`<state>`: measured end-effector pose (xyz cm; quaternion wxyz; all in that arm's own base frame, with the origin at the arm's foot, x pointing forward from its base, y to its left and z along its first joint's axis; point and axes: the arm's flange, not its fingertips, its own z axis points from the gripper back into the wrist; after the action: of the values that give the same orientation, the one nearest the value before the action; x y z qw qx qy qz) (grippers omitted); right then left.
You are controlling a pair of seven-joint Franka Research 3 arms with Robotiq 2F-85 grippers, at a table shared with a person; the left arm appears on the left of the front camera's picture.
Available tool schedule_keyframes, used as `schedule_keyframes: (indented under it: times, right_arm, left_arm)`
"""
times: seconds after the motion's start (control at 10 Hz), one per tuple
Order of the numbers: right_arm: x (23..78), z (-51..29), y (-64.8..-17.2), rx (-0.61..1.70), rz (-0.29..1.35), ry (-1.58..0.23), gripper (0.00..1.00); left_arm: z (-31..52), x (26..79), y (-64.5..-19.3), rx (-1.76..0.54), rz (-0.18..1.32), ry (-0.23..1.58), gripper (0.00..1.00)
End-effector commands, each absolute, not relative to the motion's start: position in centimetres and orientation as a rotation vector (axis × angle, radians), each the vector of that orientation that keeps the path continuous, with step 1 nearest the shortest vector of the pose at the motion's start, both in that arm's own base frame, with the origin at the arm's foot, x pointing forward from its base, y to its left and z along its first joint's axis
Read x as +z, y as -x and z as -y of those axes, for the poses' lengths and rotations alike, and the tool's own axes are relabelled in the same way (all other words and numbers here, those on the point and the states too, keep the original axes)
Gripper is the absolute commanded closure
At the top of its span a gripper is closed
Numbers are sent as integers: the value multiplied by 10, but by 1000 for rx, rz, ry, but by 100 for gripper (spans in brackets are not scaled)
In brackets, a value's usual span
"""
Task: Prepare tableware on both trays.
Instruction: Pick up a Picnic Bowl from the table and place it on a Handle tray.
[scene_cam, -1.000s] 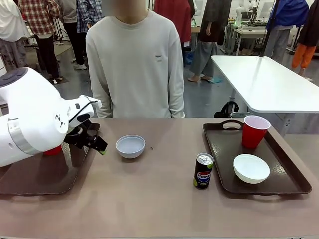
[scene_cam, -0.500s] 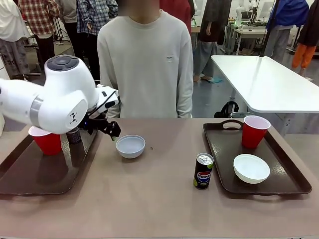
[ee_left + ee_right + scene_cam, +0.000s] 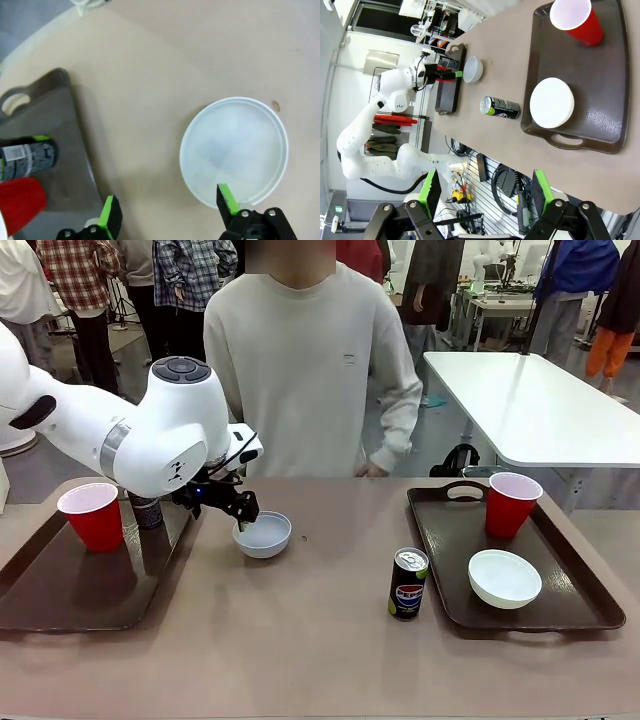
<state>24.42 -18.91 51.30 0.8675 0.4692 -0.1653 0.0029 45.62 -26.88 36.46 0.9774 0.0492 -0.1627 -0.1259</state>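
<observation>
A white bowl (image 3: pixel 264 534) (image 3: pixel 234 150) sits on the table between the trays. My left gripper (image 3: pixel 235 508) (image 3: pixel 168 210) hangs open just above the bowl's left edge, one green fingertip (image 3: pixel 227 197) over its rim and the other over bare table. The left tray (image 3: pixel 60 600) (image 3: pixel 65 130) holds a red cup (image 3: pixel 92 516) and a dark can (image 3: pixel 148 510) (image 3: pixel 27 157). A Pepsi can (image 3: pixel 407 583) (image 3: pixel 500 106) stands upright on the table beside the right tray (image 3: pixel 560 610), which carries a red cup (image 3: pixel 511 503) and a white bowl (image 3: pixel 504 578). My right gripper (image 3: pixel 485 192) is open and held high, off to the side of that tray.
A person (image 3: pixel 310 370) stands at the far edge of the table, arms down. Bare tabletop (image 3: pixel 300 640) stretches between the trays. A white table (image 3: pixel 530 405) and other people are farther back.
My left arm has swung right, from over the left tray to the bowl on the table. The red cup and can on that tray have come into view.
</observation>
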Motion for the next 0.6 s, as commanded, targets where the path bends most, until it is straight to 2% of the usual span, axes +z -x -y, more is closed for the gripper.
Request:
schedule_keyframes:
  times: [0.0,0.2,0.3,0.4,0.5]
  right_arm:
    - [513,190,-245,22,364,-1003,6]
    - [513,190,-245,22,364,-1003,6]
    - [513,190,-245,22,364,-1003,6]
    - [513,190,-245,22,364,-1003,6]
    - [513,190,-245,22,364,-1003,6]
  left_arm:
    - [288,332,-503,-203,320,-88,0]
    - [276,313,-517,-153,315,3,3]
    - [272,307,-521,-125,306,53,53]
    - [270,303,-522,-90,297,104,56]
    - [269,306,-524,-76,297,129,100]
